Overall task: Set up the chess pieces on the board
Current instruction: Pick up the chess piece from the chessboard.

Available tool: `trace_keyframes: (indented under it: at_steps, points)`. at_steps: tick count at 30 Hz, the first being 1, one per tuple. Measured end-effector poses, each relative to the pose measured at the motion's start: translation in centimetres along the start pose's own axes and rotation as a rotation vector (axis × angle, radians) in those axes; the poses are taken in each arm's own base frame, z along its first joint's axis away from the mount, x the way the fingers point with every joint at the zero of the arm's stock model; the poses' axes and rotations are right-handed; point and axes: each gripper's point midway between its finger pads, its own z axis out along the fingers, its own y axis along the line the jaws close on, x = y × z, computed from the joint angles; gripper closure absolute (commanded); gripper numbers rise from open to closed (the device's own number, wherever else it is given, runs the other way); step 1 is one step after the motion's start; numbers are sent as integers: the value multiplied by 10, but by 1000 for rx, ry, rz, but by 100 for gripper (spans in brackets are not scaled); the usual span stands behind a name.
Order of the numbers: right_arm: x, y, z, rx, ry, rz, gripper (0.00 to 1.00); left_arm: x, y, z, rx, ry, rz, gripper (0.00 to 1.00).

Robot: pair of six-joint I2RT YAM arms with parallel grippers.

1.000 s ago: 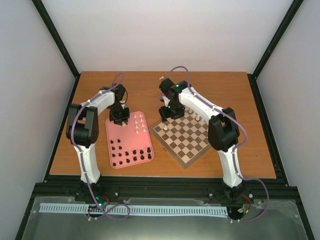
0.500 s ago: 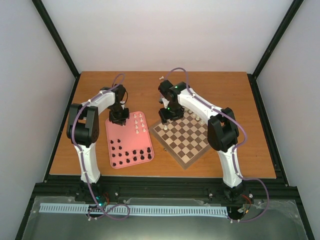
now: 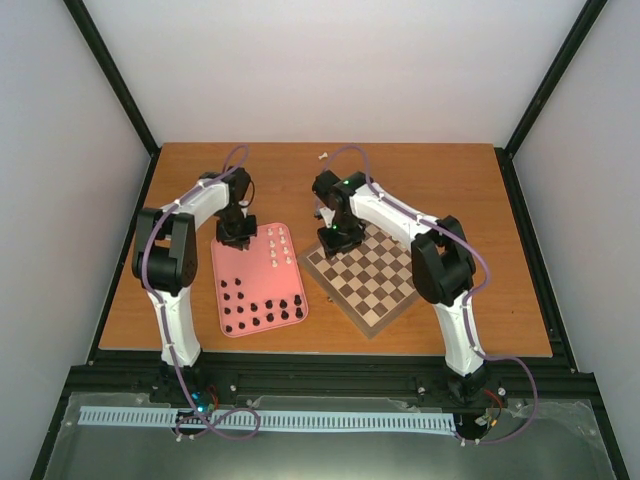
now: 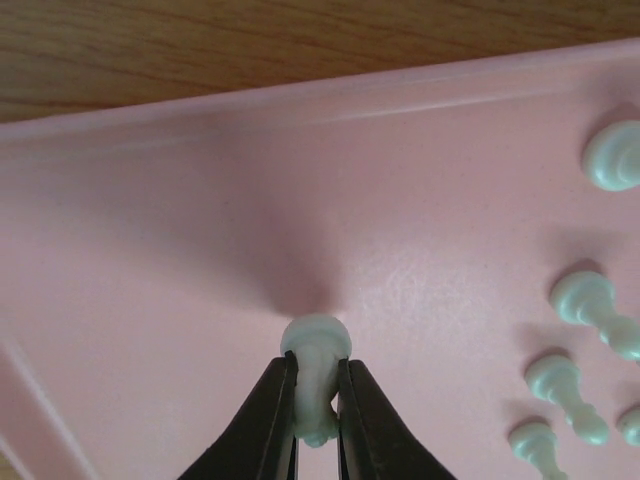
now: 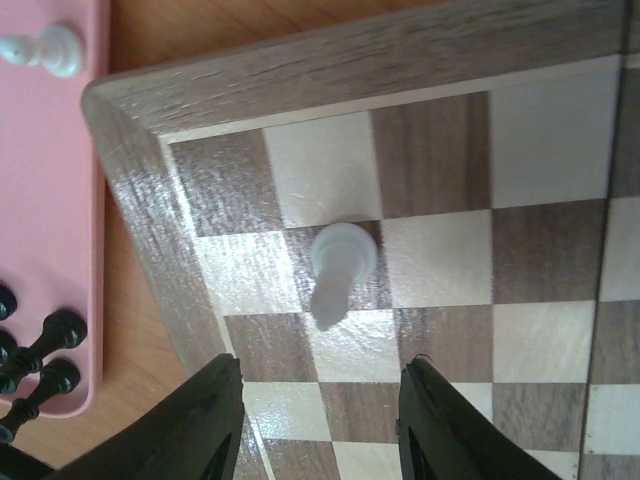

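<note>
Jaws of the left arm pinch a cream pawn (image 4: 315,345) over the pink tray (image 4: 150,250), with other cream pieces (image 4: 585,300) at their 3 o'clock. Jaws of the right arm stand spread above the board (image 5: 450,50). A white pawn (image 5: 340,265) stands free on a dark square at their 12 o'clock.

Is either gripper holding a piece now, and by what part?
Left gripper pinches a white piece by its narrow stem, over the pink tray. Right gripper holds nothing, jaws open.
</note>
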Motion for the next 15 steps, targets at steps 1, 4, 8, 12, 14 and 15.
trace_keyframes:
  at_steps: [1,4,8,12,14,15]
  points:
    - [1,3,0,-2,2,-6,58,0,0,-2,0,-3,1,99]
    - [3,10,2,-5,6,-28,64,0,0,-13,3,-18,2,99]
    - [5,14,4,-7,18,-40,68,-3,-3,-32,18,-60,6,99]
    - [7,13,12,-3,39,-39,71,-2,-3,-41,24,-76,9,99]
    - [8,12,17,0,51,-36,72,-2,-3,-43,25,-78,9,99]
    - [8,11,19,2,55,-35,72,-2,-3,-44,26,-80,9,99]
